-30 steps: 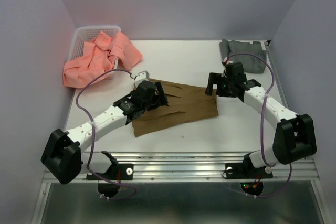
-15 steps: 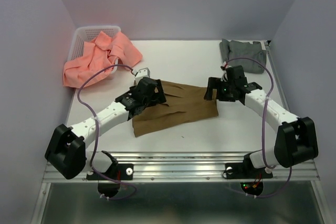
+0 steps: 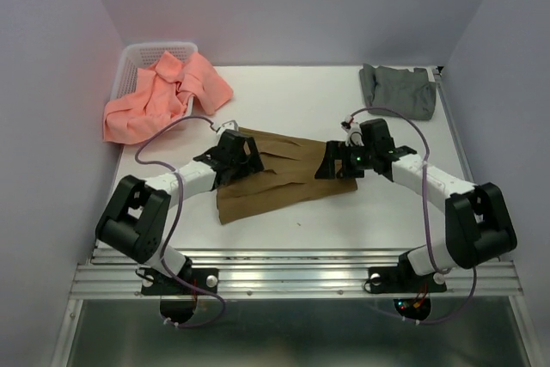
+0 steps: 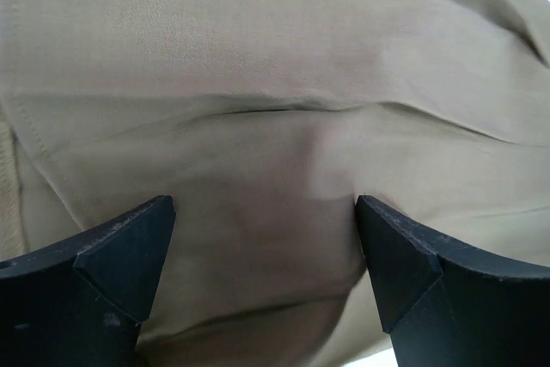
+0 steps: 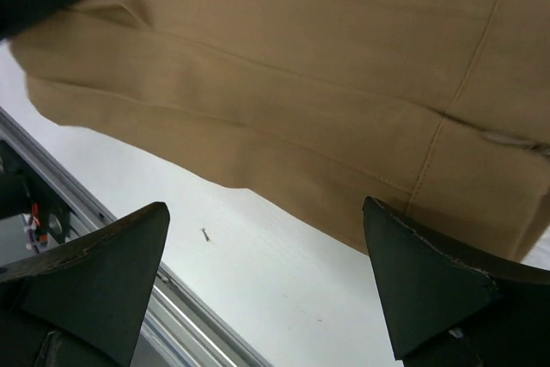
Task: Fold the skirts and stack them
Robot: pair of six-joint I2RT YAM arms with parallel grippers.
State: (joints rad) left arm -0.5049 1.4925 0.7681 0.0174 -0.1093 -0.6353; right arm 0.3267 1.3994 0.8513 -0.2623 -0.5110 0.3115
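Note:
The tan-brown pleated skirt lies spread flat in the middle of the table. My left gripper is open and low over its far left corner. In the left wrist view brown cloth fills the gap between the fingers. My right gripper is open at the skirt's right edge. In the right wrist view it is over white table just off the skirt's hem. The grey skirt lies at the back right. The salmon-pink skirt lies bunched at the back left.
A white lattice basket stands at the back left corner, with the pink skirt draped over its front rim. Purple walls close the sides and back. A metal rail runs along the table's near edge.
My right gripper has moved left to above the brown skirt's right edge. My left arm has drawn its elbow in, with the gripper staying at the skirt's far left corner.

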